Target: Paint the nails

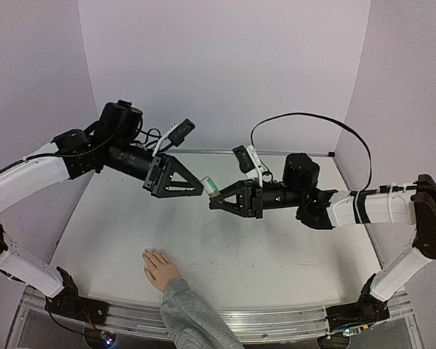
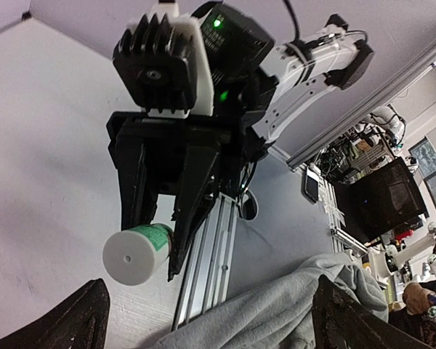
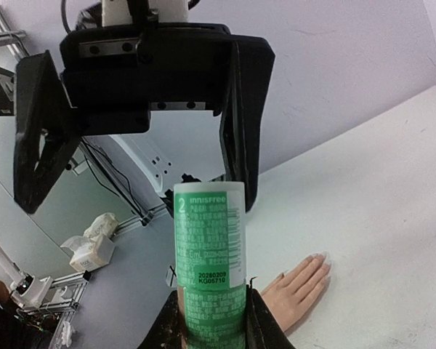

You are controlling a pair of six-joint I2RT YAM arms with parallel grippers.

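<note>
A small flesh-coloured hand (image 1: 160,269) lies palm down near the table's front edge, in a grey knit sleeve (image 1: 192,320). Its pale nails (image 3: 321,259) point away from the sleeve. My right gripper (image 1: 218,196) is shut on a small whitish bottle (image 1: 211,186) with a green label and holds it in the air above the table's middle. In the right wrist view the bottle (image 3: 209,254) stands up from my right gripper (image 3: 209,316). My left gripper (image 1: 196,186) is open, its fingers (image 3: 243,123) wide apart just beyond the bottle's white end (image 2: 128,256). The left wrist view also shows the sleeve (image 2: 276,313).
Purple walls stand close on the left, back and right of the white table (image 1: 276,247). An aluminium rail (image 1: 276,320) runs along the table's front edge, with both arm bases on it. A black cable (image 1: 312,120) loops above the right arm.
</note>
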